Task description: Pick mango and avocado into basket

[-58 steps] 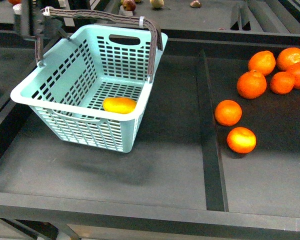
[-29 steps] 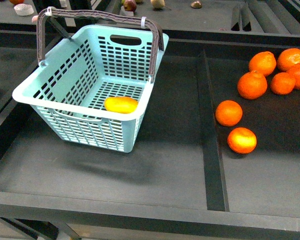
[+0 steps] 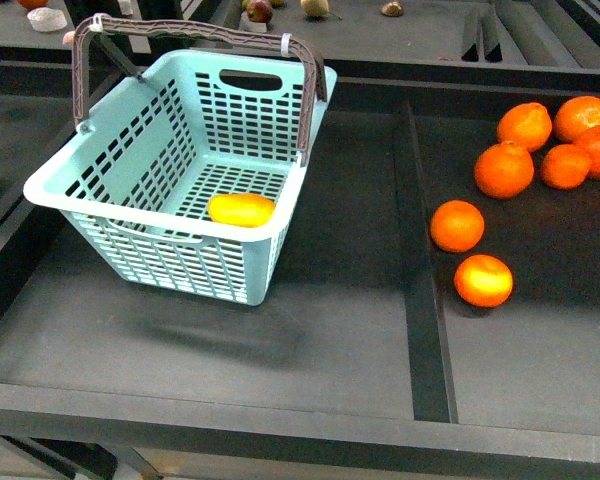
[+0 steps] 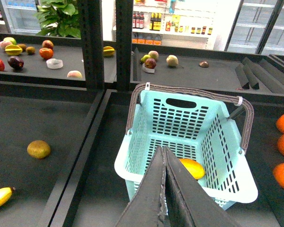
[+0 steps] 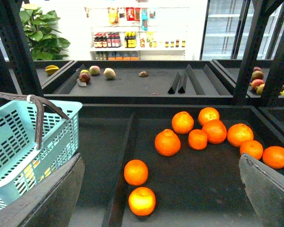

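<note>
- Looking at the front view, the mango [image 3: 241, 209] is already lying on the slotted floor of the basket [image 3: 130, 215], toward its near right corner, so I'd call the job about half done.
- No avocado shows in any view as far as I can tell. Some small fruit sits on the far shelves, but it's too tiny to name, so the step in hand looks like hunting for the avocado.
- Left gripper [image 4: 164, 189]: jaws pressed together with nothing between them. In its wrist view it hangs on the near side of the basket, above it, with the mango just past the fingertips but clearly apart from them.
- Right gripper [image 5: 161, 198]: jaws spread wide and empty, only the two inner edges showing at the sides of its wrist view. It's over the right compartment, with the oranges [image 5: 167, 142] ahead of it and the basket off to its left.
- Neither arm shows in the front view.
- Off to the left of the basket there's a brownish round fruit [image 4: 39, 149] and a banana [image 4: 0, 197] in the next compartment. Neither is the target.
- My guess for the next move: swing a wrist camera around to spot the avocado, open the left jaws if that arm does the pick, and don't snag the brown handle [image 3: 195, 35] on the way back.
</note>
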Robot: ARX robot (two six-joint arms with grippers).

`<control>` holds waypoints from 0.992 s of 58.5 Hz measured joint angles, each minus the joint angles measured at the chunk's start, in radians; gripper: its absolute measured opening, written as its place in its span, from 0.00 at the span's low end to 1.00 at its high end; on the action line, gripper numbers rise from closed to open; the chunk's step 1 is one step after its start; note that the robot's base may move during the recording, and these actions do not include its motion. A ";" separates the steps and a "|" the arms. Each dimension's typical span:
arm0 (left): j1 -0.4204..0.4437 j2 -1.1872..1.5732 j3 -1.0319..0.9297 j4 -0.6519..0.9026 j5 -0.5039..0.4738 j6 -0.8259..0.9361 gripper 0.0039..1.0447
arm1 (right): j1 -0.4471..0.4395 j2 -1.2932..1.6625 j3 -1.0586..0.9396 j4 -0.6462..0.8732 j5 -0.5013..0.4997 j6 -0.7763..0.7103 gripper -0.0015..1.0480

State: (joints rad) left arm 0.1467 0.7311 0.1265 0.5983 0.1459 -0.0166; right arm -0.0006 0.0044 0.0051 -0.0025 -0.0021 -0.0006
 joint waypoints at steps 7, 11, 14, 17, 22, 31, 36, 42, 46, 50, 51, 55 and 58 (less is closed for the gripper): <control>-0.042 -0.104 -0.045 -0.059 -0.046 0.002 0.02 | 0.000 0.000 0.000 0.000 0.000 0.000 0.93; -0.125 -0.163 -0.063 -0.098 -0.139 0.004 0.02 | 0.000 0.000 0.000 0.000 0.000 0.000 0.93; -0.144 -0.202 -0.074 -0.127 -0.137 0.008 0.02 | 0.000 0.000 0.000 0.000 0.000 0.000 0.93; -0.144 -0.240 -0.084 -0.155 -0.146 0.008 0.02 | 0.000 0.000 0.000 0.000 0.000 0.000 0.93; -0.145 -0.266 -0.108 -0.142 -0.144 0.010 0.02 | 0.000 0.000 0.000 0.000 0.000 0.000 0.93; -0.145 -0.348 -0.108 -0.212 -0.146 0.010 0.02 | 0.000 0.000 0.000 0.000 0.000 0.000 0.93; -0.145 -0.391 -0.108 -0.254 -0.146 0.009 0.02 | 0.000 0.000 0.000 0.000 0.000 0.000 0.93; -0.145 -0.434 -0.108 -0.298 -0.146 0.010 0.02 | 0.000 0.000 0.000 0.000 0.000 0.000 0.93; -0.145 -0.463 -0.108 -0.325 -0.146 0.009 0.02 | 0.000 0.000 0.000 0.000 0.000 0.000 0.93; -0.145 -0.492 -0.108 -0.356 -0.146 0.009 0.02 | 0.000 0.000 0.000 0.000 0.000 0.000 0.93; -0.145 -0.499 -0.108 -0.362 -0.145 0.010 0.02 | 0.000 0.000 0.000 0.000 0.000 0.000 0.93; -0.145 -0.521 -0.108 -0.383 -0.146 0.010 0.02 | 0.000 0.000 0.000 0.000 0.000 0.000 0.93; -0.145 -0.535 -0.108 -0.398 -0.146 0.010 0.02 | 0.000 0.000 0.000 0.000 0.000 0.000 0.93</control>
State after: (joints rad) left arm 0.0013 0.1959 0.0181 0.2001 0.0002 -0.0071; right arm -0.0006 0.0044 0.0051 -0.0025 -0.0021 -0.0006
